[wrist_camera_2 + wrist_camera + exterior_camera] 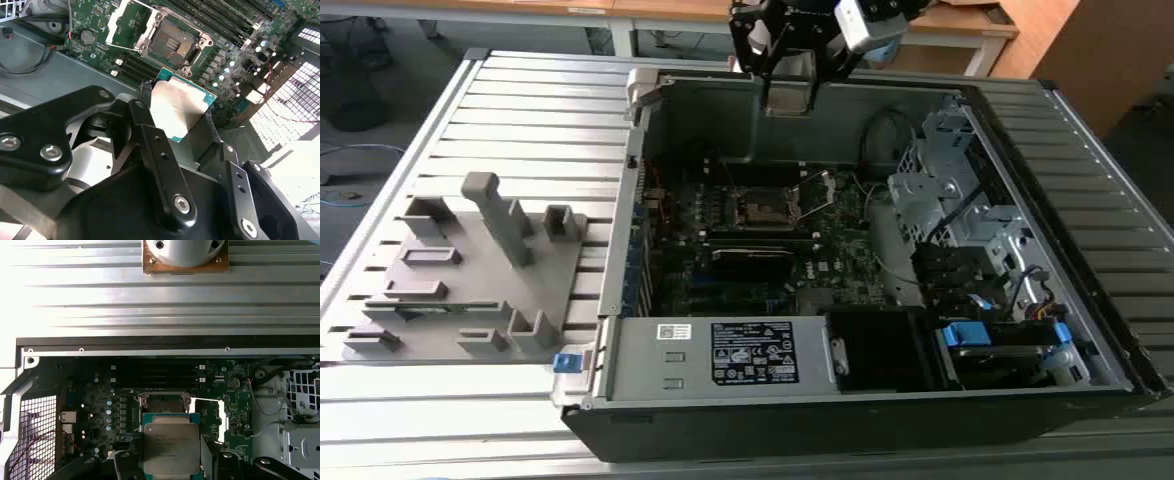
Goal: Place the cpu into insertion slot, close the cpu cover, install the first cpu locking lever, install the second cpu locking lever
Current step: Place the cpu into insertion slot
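Cpu hangs clenched in our claw, apart from the empty slot, so we judge all steps remain.

In the first wrist view the cpu blocks most of the insertion slot. The tool hides its side edges.
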{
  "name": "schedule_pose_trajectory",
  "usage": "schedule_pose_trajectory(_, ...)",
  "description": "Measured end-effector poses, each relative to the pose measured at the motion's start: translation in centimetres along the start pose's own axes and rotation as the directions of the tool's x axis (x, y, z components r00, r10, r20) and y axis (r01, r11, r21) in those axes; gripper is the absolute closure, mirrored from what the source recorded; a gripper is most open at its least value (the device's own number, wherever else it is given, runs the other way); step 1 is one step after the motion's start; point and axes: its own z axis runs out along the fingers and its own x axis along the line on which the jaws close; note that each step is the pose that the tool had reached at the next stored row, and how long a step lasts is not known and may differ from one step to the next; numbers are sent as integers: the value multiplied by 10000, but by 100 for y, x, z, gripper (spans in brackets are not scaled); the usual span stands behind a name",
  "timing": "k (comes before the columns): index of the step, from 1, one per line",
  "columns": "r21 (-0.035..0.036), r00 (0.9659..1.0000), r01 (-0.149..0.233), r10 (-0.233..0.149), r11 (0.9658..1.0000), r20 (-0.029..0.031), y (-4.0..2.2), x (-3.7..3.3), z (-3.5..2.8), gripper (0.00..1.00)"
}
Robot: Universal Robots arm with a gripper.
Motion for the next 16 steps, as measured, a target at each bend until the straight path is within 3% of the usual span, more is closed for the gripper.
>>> schedule_pose_trajectory(16, -1, 10000, 0, 0, 10000, 0, -6, -1, 65, 46)
